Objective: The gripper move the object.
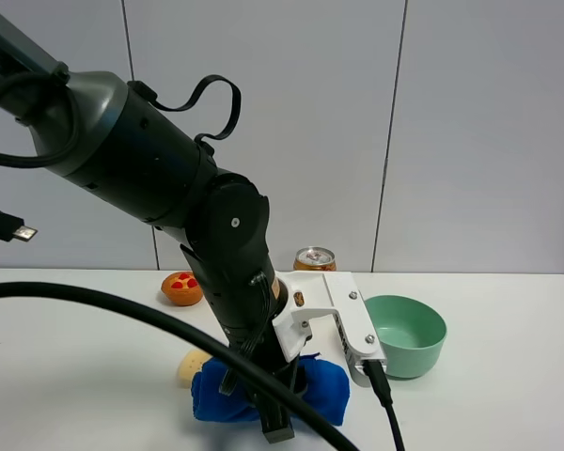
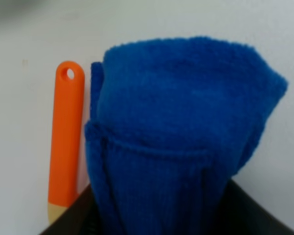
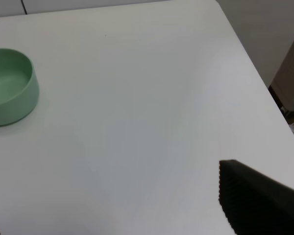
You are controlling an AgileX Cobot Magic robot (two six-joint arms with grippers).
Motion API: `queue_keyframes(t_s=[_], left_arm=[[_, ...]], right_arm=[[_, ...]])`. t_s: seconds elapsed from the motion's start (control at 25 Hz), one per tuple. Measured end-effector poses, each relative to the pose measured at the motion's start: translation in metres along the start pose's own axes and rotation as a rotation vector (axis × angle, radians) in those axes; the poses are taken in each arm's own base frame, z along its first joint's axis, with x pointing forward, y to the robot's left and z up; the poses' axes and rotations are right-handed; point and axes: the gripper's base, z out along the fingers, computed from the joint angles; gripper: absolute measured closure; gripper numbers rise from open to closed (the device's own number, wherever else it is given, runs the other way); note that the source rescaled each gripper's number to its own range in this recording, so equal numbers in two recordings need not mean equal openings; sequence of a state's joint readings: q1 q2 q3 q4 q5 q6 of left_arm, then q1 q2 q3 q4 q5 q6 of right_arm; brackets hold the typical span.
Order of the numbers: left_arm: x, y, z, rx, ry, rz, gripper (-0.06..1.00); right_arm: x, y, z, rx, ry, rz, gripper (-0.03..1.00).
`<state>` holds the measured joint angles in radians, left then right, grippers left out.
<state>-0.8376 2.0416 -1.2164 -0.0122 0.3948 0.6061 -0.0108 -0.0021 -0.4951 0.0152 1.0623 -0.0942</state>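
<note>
The high camera looks from up above past the left arm point(image 1: 169, 188), which looms close in front of it, and faces the back wall point(image 1: 470, 122), tilted down at the desk point(image 1: 517, 404). The left wrist camera looks from very near at the blue cloth point(image 2: 186, 122), which the high view also shows. The right wrist camera looks down from farther off at the desk's corner and shares the green bowl point(image 3: 10, 88) with the high view

We record a mint-green bowl point(image 1: 406, 334) standing upright on the white table point(image 1: 508, 395). Toward the rear edge we note a drinks can point(image 1: 315, 258) and an orange pastry point(image 1: 181, 287) (red-spotted). An orange-handled spatula point(image 2: 65, 142) lies flat.
</note>
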Motion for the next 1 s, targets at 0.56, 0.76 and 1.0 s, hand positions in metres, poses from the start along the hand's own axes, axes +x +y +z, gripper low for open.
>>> queue_keyframes(t_s=[0.56,0.76,1.0], left_arm=[[-0.005,0.003,-0.031,-0.001,0.000,0.003,0.26],[-0.015,0.012,-0.103,-0.073,-0.096,0.000,0.26],[0.011,0.035,-0.203,-0.221,-0.165,-0.219,0.26]], right_arm=[[0.000,0.000,0.000,0.000,0.000,0.000,-0.03],[0.000,0.000,0.000,0.000,0.000,0.000,-0.03],[0.000,0.000,0.000,0.000,0.000,0.000,-0.03]])
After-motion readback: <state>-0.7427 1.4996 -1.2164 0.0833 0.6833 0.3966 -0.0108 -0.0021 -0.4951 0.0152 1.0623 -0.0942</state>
